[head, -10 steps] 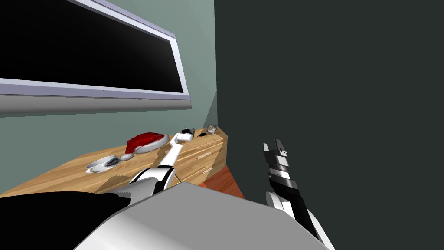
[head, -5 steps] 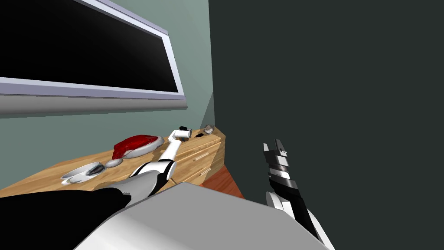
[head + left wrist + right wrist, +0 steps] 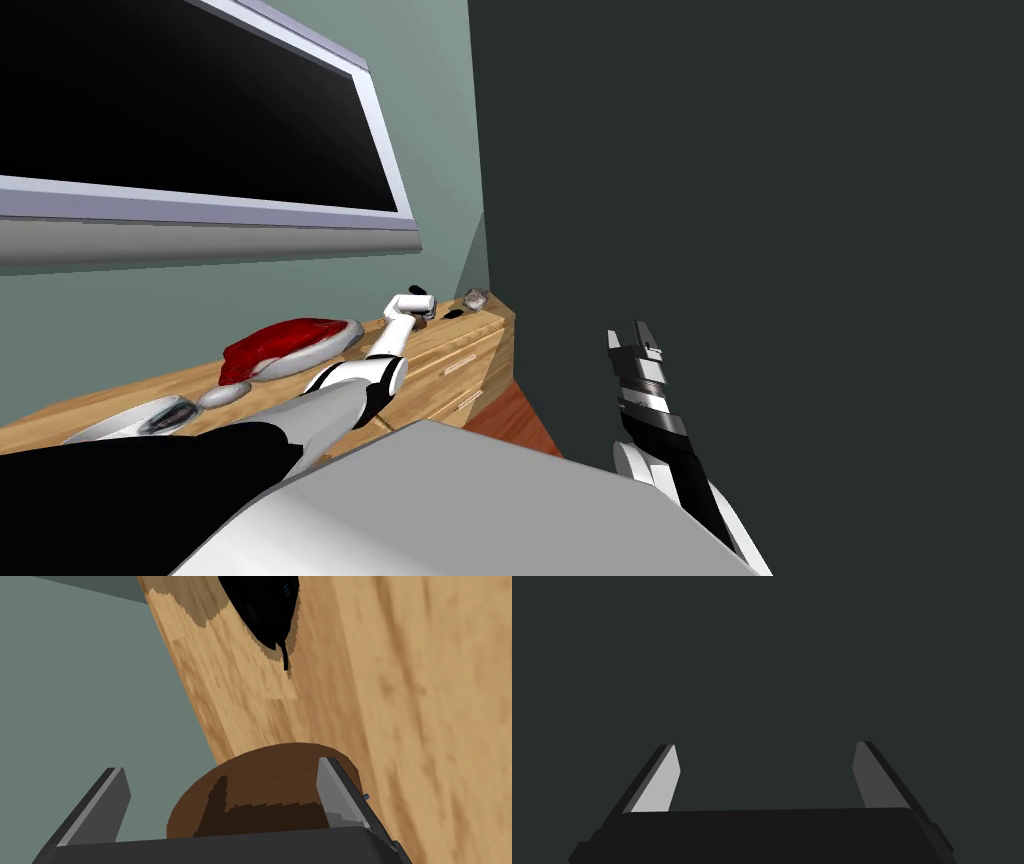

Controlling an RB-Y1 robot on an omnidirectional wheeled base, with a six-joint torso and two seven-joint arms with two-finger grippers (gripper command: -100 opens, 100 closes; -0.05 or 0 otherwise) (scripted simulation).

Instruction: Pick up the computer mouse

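Two fingers (image 3: 340, 796) spread wide, left gripper (image 3: 220, 768) outstretched over the wooden dresser (image 3: 400, 701), straddling a smooth brown dome (image 3: 270, 776); black mouse (image 3: 265, 611) just beyond.

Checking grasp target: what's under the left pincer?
A brown round disc on the wooden dresser top; the black computer mouse lies beyond. The left pincer hides its near edge.

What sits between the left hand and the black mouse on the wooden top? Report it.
A brown rounded thing lies on the wooden top between the fingers of the open left hand. The black mouse lies beyond it, farther along the top.
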